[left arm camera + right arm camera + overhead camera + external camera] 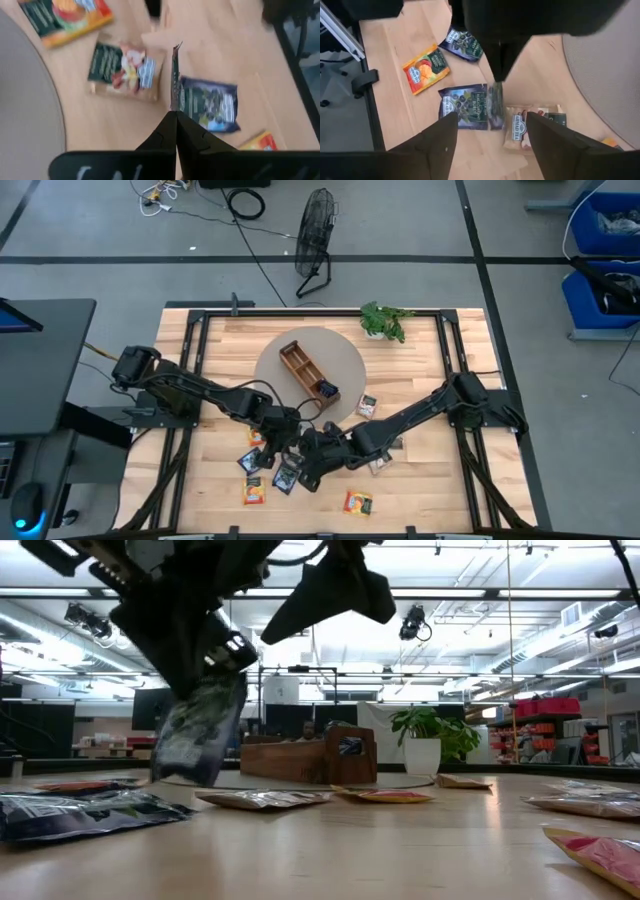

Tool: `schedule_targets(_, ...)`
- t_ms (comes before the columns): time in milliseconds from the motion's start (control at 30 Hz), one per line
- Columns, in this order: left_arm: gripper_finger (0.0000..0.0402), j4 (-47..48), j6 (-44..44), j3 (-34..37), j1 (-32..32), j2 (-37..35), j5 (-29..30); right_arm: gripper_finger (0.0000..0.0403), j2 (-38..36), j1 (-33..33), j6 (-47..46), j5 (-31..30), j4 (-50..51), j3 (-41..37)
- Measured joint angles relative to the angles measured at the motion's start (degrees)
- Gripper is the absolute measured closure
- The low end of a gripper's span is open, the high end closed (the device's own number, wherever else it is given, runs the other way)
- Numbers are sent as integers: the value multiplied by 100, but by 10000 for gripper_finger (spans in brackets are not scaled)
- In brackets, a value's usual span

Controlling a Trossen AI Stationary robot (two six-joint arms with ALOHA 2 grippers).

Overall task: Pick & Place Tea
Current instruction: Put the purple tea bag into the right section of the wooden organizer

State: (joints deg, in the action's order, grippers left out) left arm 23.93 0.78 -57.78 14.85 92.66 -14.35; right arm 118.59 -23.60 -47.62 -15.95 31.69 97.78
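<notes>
1. The left gripper (174, 117) has its fingers pressed together on the top edge of a dark blue sachet (200, 730), which hangs edge-on, clear of the table (420, 490), on the near side of the wooden tray (308, 374).
2. The right gripper (492, 132) is spread wide and holds nothing. It faces the hanging sachet from close by, also nearer than the tray.
3. Under them, loose sachets lie flat: another blue sachet (465, 106), an orange sachet (426, 68) and a beige sachet (124, 70), all nearer than the tray.
4. The tray sits on a grey round mat (350, 355), with at least one dark sachet already in its nearest compartment.
5. The plant (385, 321) stands beyond the tray.
6. Judged step: the pick is made and the carry is in hand. Whether a handover to the right gripper is meant, I cannot tell.
7. Next, if it is, the right gripper likely needs to close on the sachet and the left one to let go, here in front of the tray.
</notes>
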Motion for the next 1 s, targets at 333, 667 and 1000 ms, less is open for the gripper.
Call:
schedule_targets(333,401,-127,17,2,13,-604,17,179,13,217,32,209,105,0)
schedule_targets(667,401,-82,32,-4,7,-655,114,280,21,372,91,751,57,-2)
schedule_targets(1000,362,-95,195,-2,-1,-657,-74,399,23,361,95,740,-9,-4)
